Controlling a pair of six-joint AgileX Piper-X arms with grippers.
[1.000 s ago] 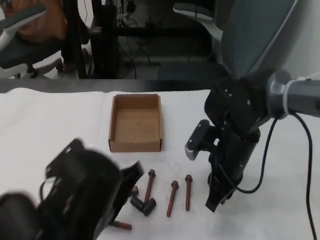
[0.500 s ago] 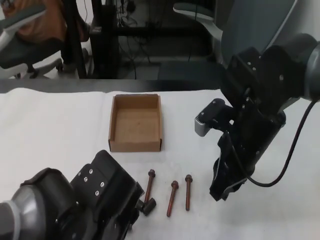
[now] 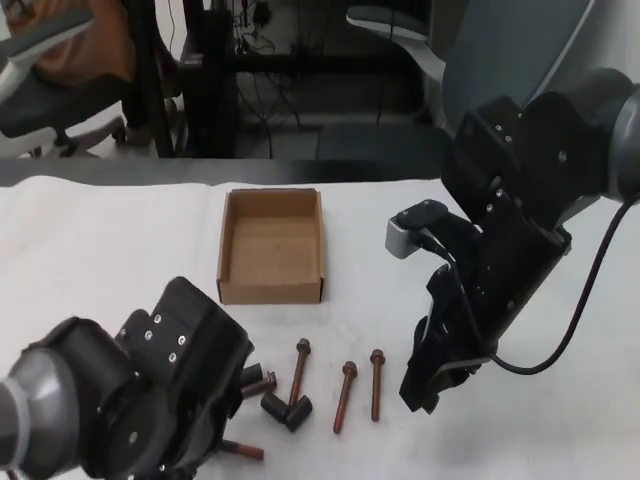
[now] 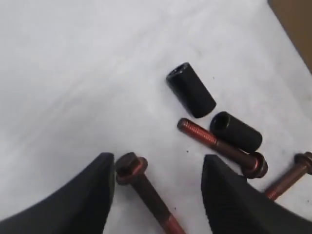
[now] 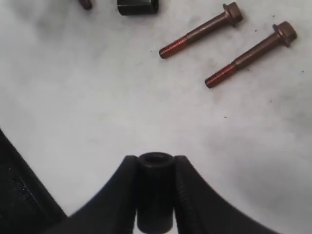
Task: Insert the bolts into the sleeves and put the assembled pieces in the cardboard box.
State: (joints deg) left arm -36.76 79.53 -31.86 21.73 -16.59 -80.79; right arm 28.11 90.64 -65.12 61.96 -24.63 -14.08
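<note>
My right gripper [image 5: 155,165] is shut on an upright black sleeve [image 5: 155,195], held above the white cloth; in the high view it hangs [image 3: 420,392] just right of three copper bolts [image 3: 345,396]. Two of these bolts [image 5: 202,30] lie beyond the held sleeve. My left gripper [image 4: 157,163] is open low over the cloth, with the head of a bolt [image 4: 130,168] between its fingers. Ahead of it lie two black sleeves [image 4: 191,90] and another bolt [image 4: 219,146]. The open cardboard box [image 3: 272,245] stands behind the parts.
The left arm's dark body [image 3: 150,400] covers the near-left corner of the white cloth [image 3: 100,250]. The right arm [image 3: 500,250] with its cable rises at the right. Chairs and dark frames stand beyond the bench's far edge.
The left arm has drawn back toward the near left, uncovering the sleeves and a bolt beside it. The right arm swung up, then came slightly left toward the bolts.
</note>
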